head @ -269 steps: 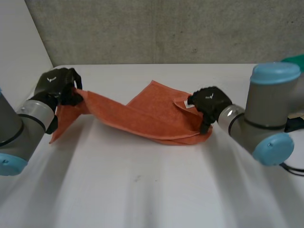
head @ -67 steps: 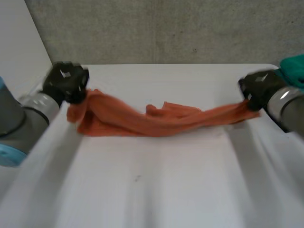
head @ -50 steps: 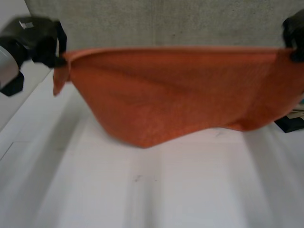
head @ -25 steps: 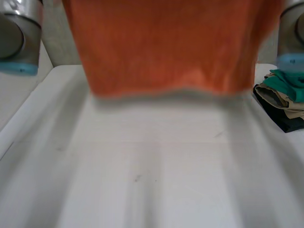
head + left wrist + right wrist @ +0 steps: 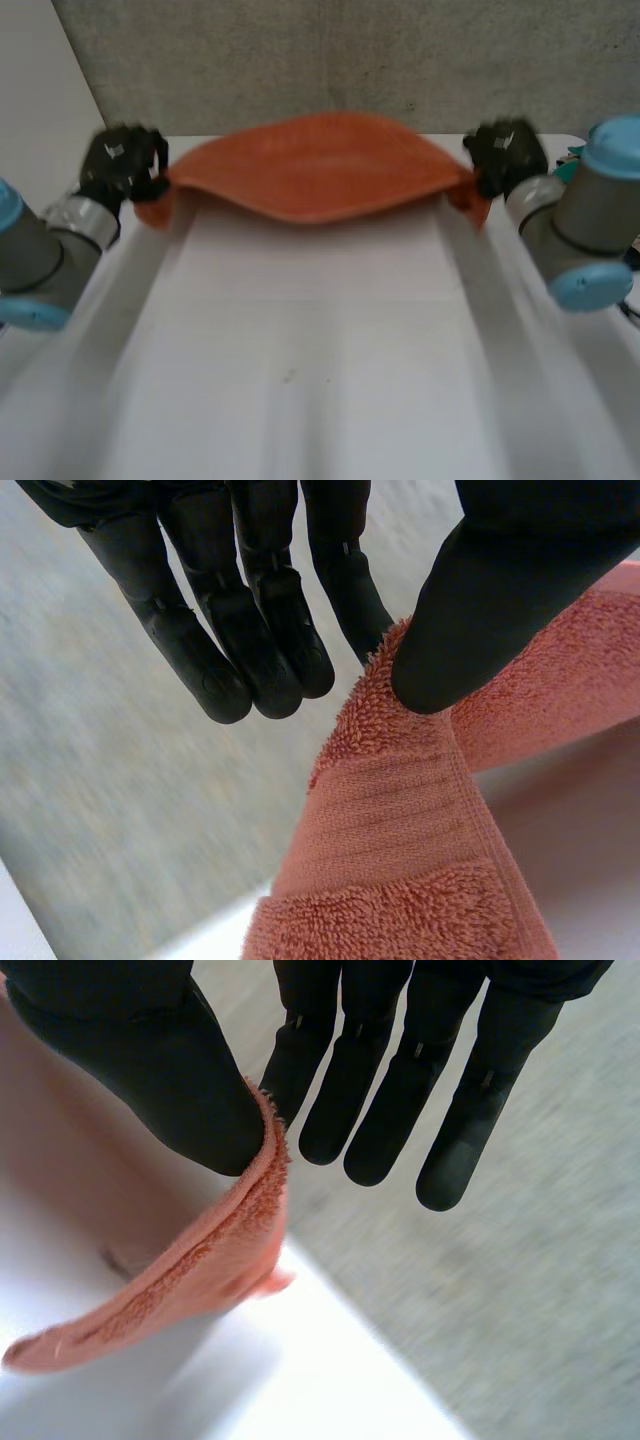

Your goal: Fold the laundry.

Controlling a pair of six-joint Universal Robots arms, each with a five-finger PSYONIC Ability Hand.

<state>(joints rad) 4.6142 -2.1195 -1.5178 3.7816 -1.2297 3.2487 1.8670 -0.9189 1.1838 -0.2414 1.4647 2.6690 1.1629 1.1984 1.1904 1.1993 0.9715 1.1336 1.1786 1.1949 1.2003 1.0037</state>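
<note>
The orange towel (image 5: 318, 170) is stretched above the far end of the worktop (image 5: 320, 350). The left hand (image 5: 120, 165) pinches one corner between thumb and finger. The right hand (image 5: 505, 152) pinches the corner at the opposite end.

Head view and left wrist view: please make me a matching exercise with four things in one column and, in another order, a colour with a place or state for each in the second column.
Things:
1 towel
2 left hand
3 table
4 wall

Descriptions:
A white, below the towel
B orange, spread from the left hand to the right hand
C grey, behind the table
D black, thumb and fingers pinching one end of the towel

Pairs: 1-B; 2-D; 3-A; 4-C
</note>
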